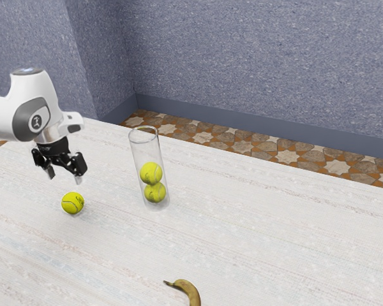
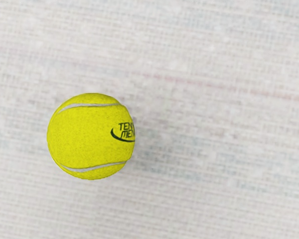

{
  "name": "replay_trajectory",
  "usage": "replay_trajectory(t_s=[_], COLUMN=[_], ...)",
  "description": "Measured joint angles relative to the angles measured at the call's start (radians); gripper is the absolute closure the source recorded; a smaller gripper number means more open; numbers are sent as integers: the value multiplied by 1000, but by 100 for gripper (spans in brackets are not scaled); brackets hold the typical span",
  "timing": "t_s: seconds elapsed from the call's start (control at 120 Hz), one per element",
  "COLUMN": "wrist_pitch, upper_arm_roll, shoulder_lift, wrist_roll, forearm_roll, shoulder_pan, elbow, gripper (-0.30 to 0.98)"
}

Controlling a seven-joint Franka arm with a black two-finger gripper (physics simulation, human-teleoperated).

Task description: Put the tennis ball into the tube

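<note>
In the exterior view my gripper (image 1: 64,180) hangs above the table, its two fingers spread apart with nothing between them. Lower down, a loose yellow tennis ball (image 1: 73,203) rests on the table, slightly below the fingertips in that view. The same ball (image 2: 91,136) appears whole in the wrist view, with dark lettering on it. A clear tube (image 1: 145,150) stands upright toward the exterior view's right of the gripper, its top open. Inside it are two tennis balls, an upper one (image 1: 150,173) stacked on a lower one (image 1: 155,192).
A banana (image 1: 190,292) lies on the pale table (image 1: 268,223) near the exterior view's lower edge. Beyond the table's far edge are a patterned floor (image 1: 242,141) and a blue-grey wall (image 1: 255,64).
</note>
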Motion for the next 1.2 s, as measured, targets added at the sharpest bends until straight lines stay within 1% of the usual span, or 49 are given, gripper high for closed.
replay_trajectory(t_s=[0.192,0.358,0.533,0.783,1.2], wrist_pitch=[83,116,136,151,157], upper_arm_roll=[-1,-2,-4,-8,-11], shoulder_lift=[92,150,182,268,382], wrist_roll=[65,106,138,172,210], forearm_roll=[-4,-21,-47,-94,-106], shoulder_pan=[18,70,69,80,109], elbow=[1,1,18,81,143], gripper=[0,0,0,0,0])
